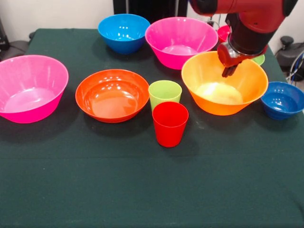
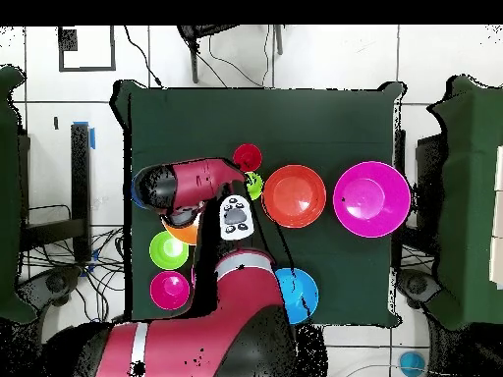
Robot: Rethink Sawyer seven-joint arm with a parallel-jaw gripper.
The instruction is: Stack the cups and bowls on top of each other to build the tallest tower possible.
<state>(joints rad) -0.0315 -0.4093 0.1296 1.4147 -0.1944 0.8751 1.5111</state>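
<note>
Fingers (image 1: 229, 72) hang clenched, empty, over the orange bowl (image 1: 247, 85), which the arm mostly hides overhead

Gripper (image 1: 229, 71) hangs over the big orange bowl (image 1: 224, 83), with a pink bowl (image 1: 180, 42) crowding at ten o'clock and the dark blue bowl (image 1: 282, 99) at four. Red cup (image 1: 170, 123) and lime cup (image 1: 165, 93) block nine o'clock. The table's (image 1: 142, 190) near half lies wide open.
</note>
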